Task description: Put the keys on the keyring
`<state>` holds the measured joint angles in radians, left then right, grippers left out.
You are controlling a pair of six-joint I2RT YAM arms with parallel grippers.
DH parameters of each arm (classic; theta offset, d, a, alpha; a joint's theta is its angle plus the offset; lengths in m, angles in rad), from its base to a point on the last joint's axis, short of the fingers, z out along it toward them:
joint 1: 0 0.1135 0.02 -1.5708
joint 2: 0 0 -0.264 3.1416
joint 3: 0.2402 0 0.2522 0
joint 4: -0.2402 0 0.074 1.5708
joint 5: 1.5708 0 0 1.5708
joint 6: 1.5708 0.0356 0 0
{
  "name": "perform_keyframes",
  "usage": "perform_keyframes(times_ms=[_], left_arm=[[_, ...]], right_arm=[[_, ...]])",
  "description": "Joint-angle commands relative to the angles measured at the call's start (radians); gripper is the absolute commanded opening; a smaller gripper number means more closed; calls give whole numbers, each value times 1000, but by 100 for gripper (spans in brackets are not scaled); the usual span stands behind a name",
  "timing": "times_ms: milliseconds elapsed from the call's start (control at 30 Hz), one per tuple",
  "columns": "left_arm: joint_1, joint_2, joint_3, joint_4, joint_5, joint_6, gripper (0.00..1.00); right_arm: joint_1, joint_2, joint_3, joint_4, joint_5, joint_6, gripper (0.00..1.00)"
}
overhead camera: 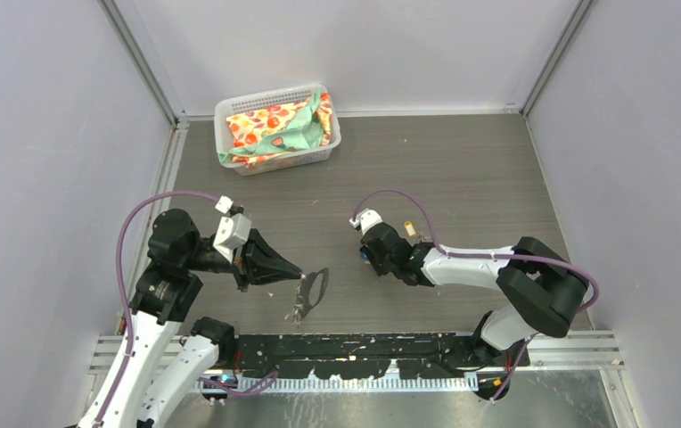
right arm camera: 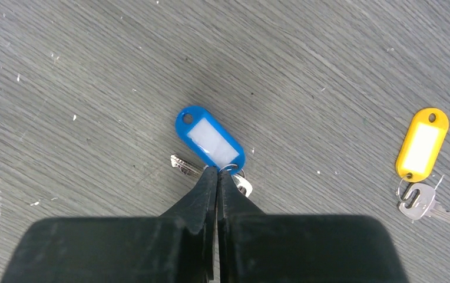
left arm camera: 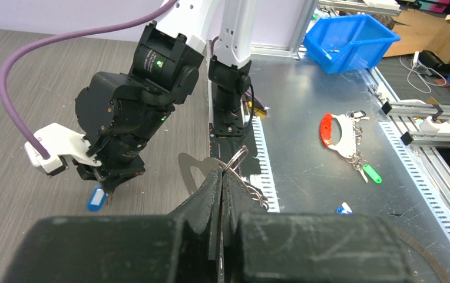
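- Right wrist view: the right gripper [right arm camera: 218, 175] had its jaws closed to a hairline. The tips pinched the blue key [right arm camera: 209, 137] at the small ring below its tag, and the key lay on the table [right arm camera: 81, 82].
- The yellow key [right arm camera: 422, 143] lay flat at 3 o'clock from the blue one, well apart, with nothing touching it.
- Left wrist view: the left gripper [left arm camera: 221, 181] was fully closed. It clamped the keyring [left arm camera: 191, 168] by one edge, with wire loops just beside the tips.
- Top external view: the keyring sat at about 8 o'clock from the right gripper, near it but apart.
- Farthest off, at 11 o'clock, stood a white basket [overhead camera: 270, 96] holding a patterned cloth [overhead camera: 279, 125].
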<state>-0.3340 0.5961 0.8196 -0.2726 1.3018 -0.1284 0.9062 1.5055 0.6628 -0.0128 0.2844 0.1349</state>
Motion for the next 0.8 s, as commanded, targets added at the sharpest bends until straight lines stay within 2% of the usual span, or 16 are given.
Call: perform_keyframes(times_ms=[0, 367, 533, 667, 767], left_arm=[[-2, 2, 15, 45, 3, -20, 0], [-2, -2, 1, 54, 7, -22, 0], [-2, 1, -4, 57, 12, -20, 0], [-2, -1, -5, 58, 11, -23, 0], [-2, -5, -8, 59, 10, -22, 0]], right_arm=[[-10, -50, -11, 76, -17, 4, 1], [-13, -237, -53, 115, -116, 47, 1], [-13, -338, -95, 135, -254, 69, 1], [-14, -340, -111, 184, -350, 84, 1], [-13, -318, -74, 158, -425, 80, 1]])
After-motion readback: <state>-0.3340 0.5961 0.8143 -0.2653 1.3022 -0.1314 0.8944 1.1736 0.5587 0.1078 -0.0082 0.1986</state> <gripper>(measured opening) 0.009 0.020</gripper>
